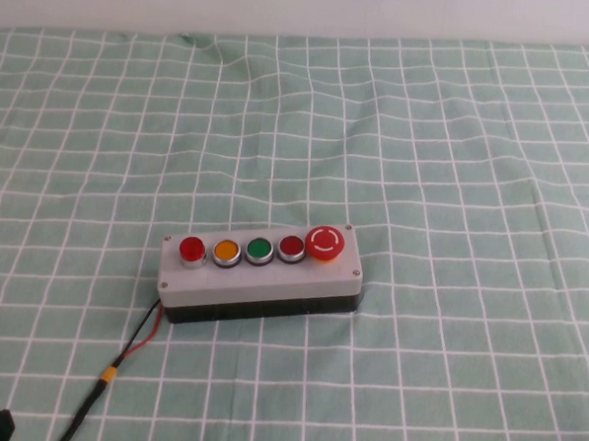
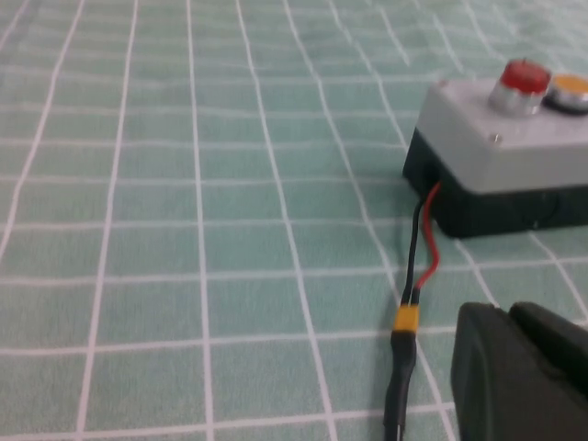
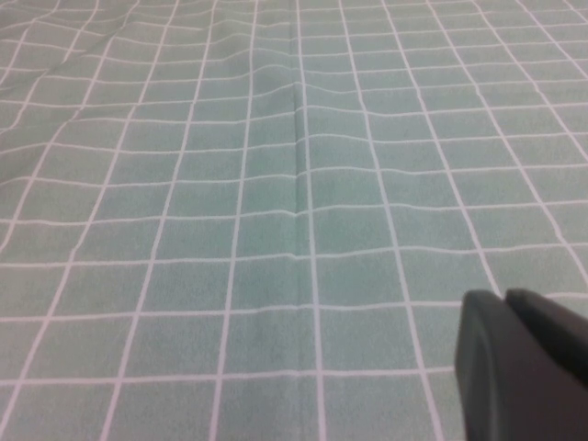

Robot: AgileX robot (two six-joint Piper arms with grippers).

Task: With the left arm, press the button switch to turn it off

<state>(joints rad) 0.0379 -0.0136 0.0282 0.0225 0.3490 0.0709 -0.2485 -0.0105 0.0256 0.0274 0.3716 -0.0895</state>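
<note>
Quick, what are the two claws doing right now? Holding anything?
Left gripper: shut, holding nothing, low beside the cable short of the button box.
Right gripper: shut, empty, over bare tablecloth.

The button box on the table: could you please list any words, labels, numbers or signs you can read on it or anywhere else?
No readable words or numbers anywhere.
Button box: no label visible.
Emergency-stop button: white curved marks on its cap, too small to read.
Left gripper and right gripper, low beside the cloth: no markings.

Green checked tablecloth, white wall
</note>
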